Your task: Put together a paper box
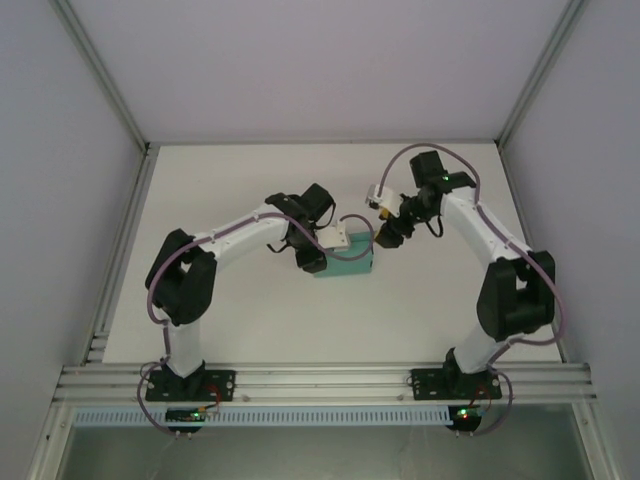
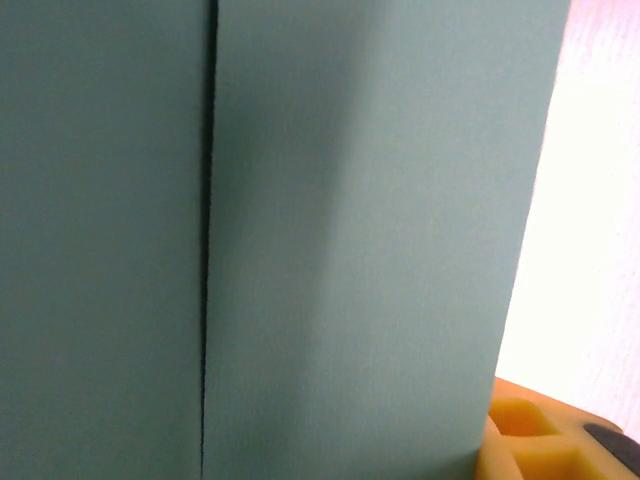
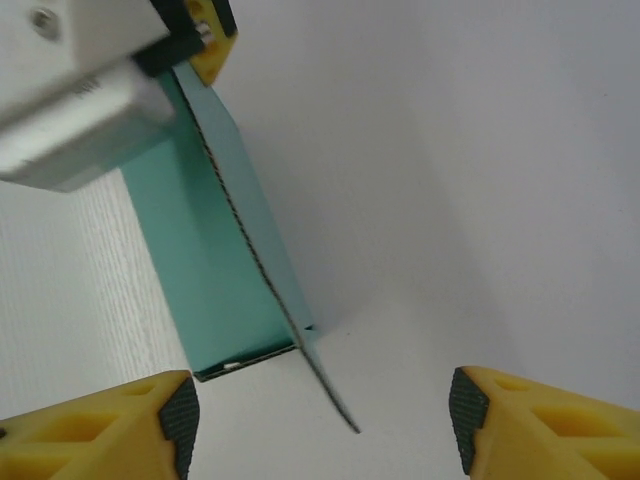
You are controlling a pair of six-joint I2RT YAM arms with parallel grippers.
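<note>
paper box (image 1: 350, 263): teal, partly folded | left jaws: clamped on the box at the end nearer the left arm, box wall close against that wrist camera | right jaws: spread wide, holding nothing, just beside the box's other end, a loose flap (image 3: 325, 385) pointing between them

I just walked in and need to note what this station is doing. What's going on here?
Two robot arms are putting together a teal paper box in the middle of the table. The left tool grips the box and holds it in place. The right tool is open at the box's other end, facing a loose flap that sticks out unfolded. It isn't touching the flap.
</note>
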